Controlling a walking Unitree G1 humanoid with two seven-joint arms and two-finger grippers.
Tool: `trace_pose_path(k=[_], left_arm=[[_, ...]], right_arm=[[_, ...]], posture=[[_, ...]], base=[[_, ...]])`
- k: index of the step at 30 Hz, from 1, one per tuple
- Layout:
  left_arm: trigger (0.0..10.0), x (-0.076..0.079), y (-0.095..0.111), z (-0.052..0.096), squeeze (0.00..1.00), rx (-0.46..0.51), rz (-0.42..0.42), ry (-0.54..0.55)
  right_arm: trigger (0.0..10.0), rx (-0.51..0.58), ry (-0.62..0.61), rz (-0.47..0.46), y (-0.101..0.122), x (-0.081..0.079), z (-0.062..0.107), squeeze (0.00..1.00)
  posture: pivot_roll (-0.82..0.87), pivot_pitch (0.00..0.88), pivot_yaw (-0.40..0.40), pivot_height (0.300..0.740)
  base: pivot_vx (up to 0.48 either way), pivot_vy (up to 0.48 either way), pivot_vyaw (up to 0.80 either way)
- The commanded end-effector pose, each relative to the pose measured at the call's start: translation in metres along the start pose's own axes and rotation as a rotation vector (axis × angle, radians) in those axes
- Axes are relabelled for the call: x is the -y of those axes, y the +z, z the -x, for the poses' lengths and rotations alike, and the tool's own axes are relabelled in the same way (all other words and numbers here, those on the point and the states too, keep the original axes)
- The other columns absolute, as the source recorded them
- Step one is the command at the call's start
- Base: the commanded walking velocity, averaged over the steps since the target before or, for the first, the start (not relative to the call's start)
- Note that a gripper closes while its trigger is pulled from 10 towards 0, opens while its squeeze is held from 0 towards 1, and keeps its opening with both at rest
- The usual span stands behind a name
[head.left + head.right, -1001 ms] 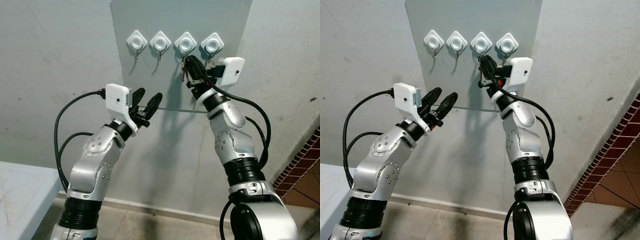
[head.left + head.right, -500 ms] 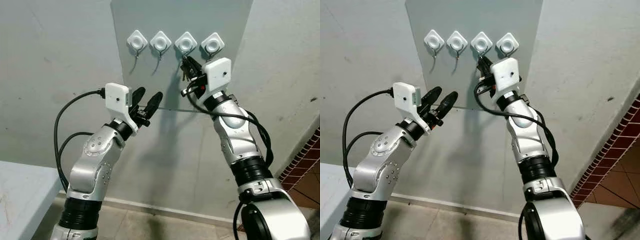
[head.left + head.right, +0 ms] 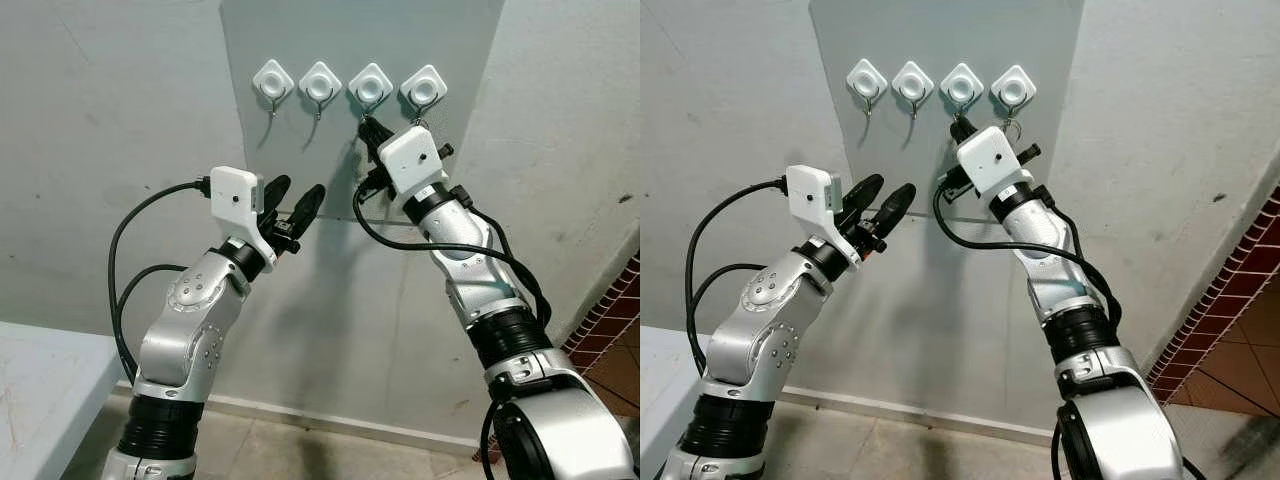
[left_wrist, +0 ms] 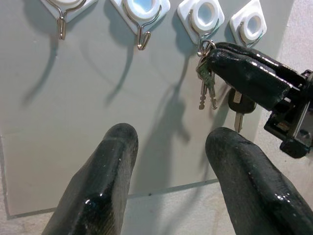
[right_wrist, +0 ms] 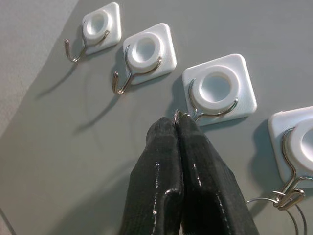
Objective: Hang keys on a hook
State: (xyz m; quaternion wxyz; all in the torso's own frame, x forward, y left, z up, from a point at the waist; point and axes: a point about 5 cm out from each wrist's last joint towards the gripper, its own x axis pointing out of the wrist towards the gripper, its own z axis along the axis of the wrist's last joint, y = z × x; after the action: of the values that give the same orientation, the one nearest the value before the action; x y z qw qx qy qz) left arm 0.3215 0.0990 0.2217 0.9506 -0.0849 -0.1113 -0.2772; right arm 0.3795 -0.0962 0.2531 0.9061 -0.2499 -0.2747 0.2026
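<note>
Panel (image 3: 300, 60), grey, wall-mounted: four white hooks in a row.

Third hook (image 5: 218, 89): target. Key ring touching its wire tip.

Keys (image 4: 207, 88): small bunch, hanging below the third hook, ring pinched by the right tool.

Right tool (image 5: 177, 132): fingers pressed together on the ring. Over the last second the wrist has rolled and shifted toward the third hook, so the ring appears to be going on; release probably follows.

Fourth hook (image 5: 298, 147): already carries another ring.

Left tool (image 3: 297, 205): fingers spread, empty, raised below the hooks.
</note>
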Motion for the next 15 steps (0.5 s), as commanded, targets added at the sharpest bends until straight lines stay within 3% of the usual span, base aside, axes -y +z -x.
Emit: trace_pose_path(k=[1,3,4,15], left_arm=[[10.0,-0.0008,0.0094,-0.0007,0.0,0.028,-0.008,0.006],[10.0,-0.0008,0.0093,-0.0007,0.0,0.027,-0.008,0.006],[10.0,-0.0008,0.0094,-0.0006,0.0,0.027,-0.007,0.006],[10.0,-0.0007,0.009,-0.0004,0.0,0.024,-0.006,0.007]], right_arm=[[10.0,0.007,0.023,0.026,0.0027,-0.0035,-0.0044,0.0],[10.0,0.005,0.033,0.015,0.0015,-0.005,-0.0043,0.0],[10.0,-0.001,0.03,0.003,0.0005,-0.0055,-0.0043,1.0],[10.0,-0.004,0.015,-0.025,-0.0033,-0.0061,-0.0028,1.0]], posture=[[0.14,0.0,0.043,0.74],[0.14,0.0,0.043,0.74],[0.14,0.0,0.044,0.74],[0.14,0.0,0.045,0.74]], base=[[0.0,0.0,0.0],[0.0,0.0,0.0],[0.0,0.0,0.0],[0.0,0.0,0.0]])
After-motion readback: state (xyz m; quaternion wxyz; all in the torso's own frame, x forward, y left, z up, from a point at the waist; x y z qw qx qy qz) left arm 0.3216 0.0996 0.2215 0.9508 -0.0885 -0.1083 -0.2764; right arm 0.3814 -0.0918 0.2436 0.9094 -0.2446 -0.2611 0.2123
